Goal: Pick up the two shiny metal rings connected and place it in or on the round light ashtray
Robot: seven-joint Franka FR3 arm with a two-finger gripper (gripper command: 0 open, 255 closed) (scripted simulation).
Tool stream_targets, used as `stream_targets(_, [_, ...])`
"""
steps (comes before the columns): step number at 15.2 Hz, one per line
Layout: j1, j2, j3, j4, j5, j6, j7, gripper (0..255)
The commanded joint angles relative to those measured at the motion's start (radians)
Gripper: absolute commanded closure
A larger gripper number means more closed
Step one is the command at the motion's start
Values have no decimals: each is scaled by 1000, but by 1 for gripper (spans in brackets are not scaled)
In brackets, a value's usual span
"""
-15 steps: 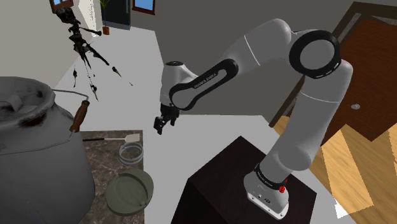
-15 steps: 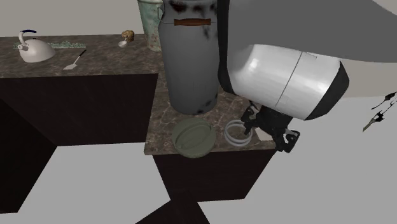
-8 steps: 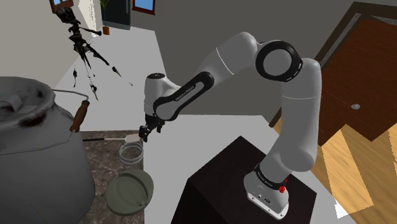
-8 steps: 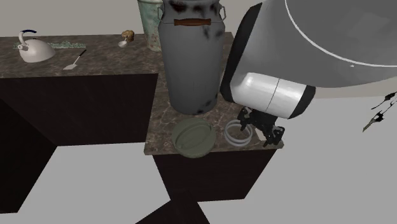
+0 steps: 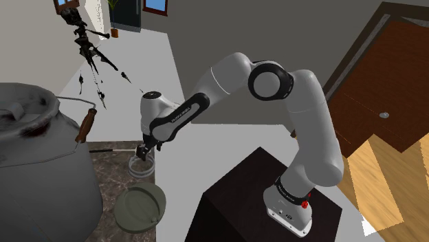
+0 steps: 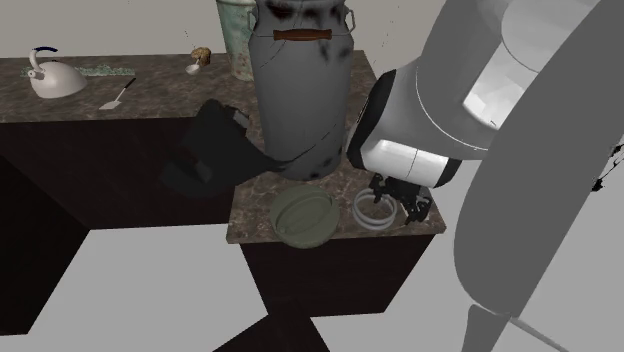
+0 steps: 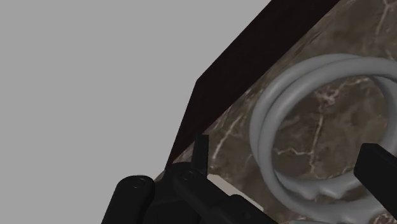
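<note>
Two linked grey metal rings point(image 5: 139, 166) point(image 6: 370, 213) lie flat on the marble counter, close to its corner. The round grey-green ashtray point(image 5: 140, 206) point(image 6: 303, 216) sits right beside them on the same counter. My black gripper point(image 5: 143, 152) point(image 6: 402, 203) hangs just above the rings, at their edge nearest the counter's corner. In the wrist view the gripper point(image 7: 289, 159) is open. The near rim of the rings point(image 7: 318, 121) lies between the two fingers, and neither finger touches it.
A tall grey milk can point(image 5: 41, 158) point(image 6: 300, 90) with a brown handle stands behind the ashtray. On the far counter are a kettle point(image 6: 55, 78) and a small spatula point(image 6: 118, 95). The counter edge point(image 7: 210, 95) drops off close to the rings.
The arm has swung towards the shoulder view's left and gone down, bringing the gripper from the air beside the counter to just over the rings. The rings and ashtray have not moved.
</note>
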Motion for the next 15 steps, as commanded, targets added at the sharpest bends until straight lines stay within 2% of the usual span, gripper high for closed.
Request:
stream_targets(1, [4,26,-6,12,-5,15,2,0])
stream_targets(6, [13,78,-17,31,-14,48,7,0])
stream_targets(13, [13,78,-17,31,-14,48,7,0])
stream_targets(14, [13,78,-17,31,-14,48,7,255])
stream_targets(15, [13,78,-17,31,-14,48,7,255])
